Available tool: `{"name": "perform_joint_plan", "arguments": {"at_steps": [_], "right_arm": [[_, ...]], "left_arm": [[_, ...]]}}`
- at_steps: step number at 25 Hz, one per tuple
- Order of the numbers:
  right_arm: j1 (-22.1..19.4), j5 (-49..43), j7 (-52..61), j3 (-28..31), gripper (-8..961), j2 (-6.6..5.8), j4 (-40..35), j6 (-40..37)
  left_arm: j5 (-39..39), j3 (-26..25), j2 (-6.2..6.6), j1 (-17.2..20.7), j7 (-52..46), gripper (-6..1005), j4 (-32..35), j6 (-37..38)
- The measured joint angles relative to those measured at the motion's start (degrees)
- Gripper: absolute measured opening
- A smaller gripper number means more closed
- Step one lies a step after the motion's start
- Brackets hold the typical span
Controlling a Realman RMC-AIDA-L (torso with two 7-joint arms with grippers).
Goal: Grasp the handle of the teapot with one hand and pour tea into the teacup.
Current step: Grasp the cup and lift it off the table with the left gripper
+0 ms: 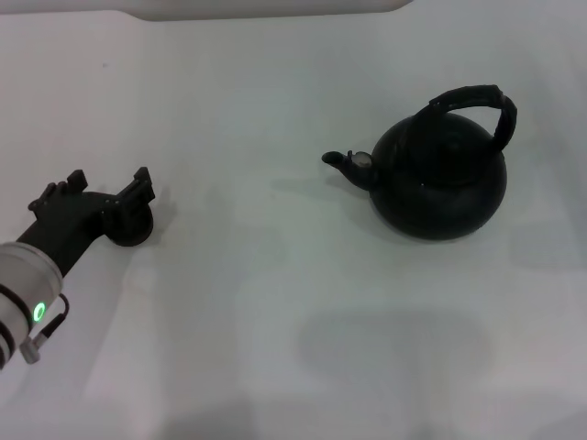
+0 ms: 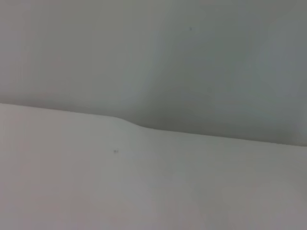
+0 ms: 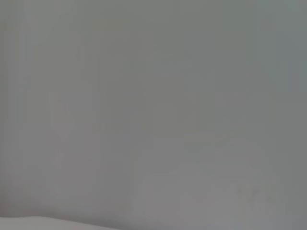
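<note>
The matte black teapot [image 1: 438, 181] stands upright on the white table at the right in the head view, its short black-tipped spout [image 1: 347, 161] pointing left. Its thick arched handle [image 1: 477, 103] rises over the top, and nothing holds it. My left gripper [image 1: 105, 188] is far to the left, low over the table, with its fingers spread apart. The tiny dark teacup [image 1: 134, 231] sits just under the finger on the teapot's side and is partly hidden by it. I cannot tell if they touch. My right gripper is out of view.
The white table [image 1: 275, 302] stretches between the cup and the teapot. Its far edge [image 1: 275, 11] runs along the back. Both wrist views show only plain pale surface.
</note>
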Motion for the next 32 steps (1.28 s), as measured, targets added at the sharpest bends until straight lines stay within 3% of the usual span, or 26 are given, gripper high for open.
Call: {"name": "perform_joint_plan", "arguments": {"at_steps": [32], "right_arm": [[0.0,0.0,-0.1,0.1,742,0.00,0.0,0.0]], "left_arm": [[-4.3,2.9,0.20,-0.8,-0.1,884,-2.5,2.8]]}}
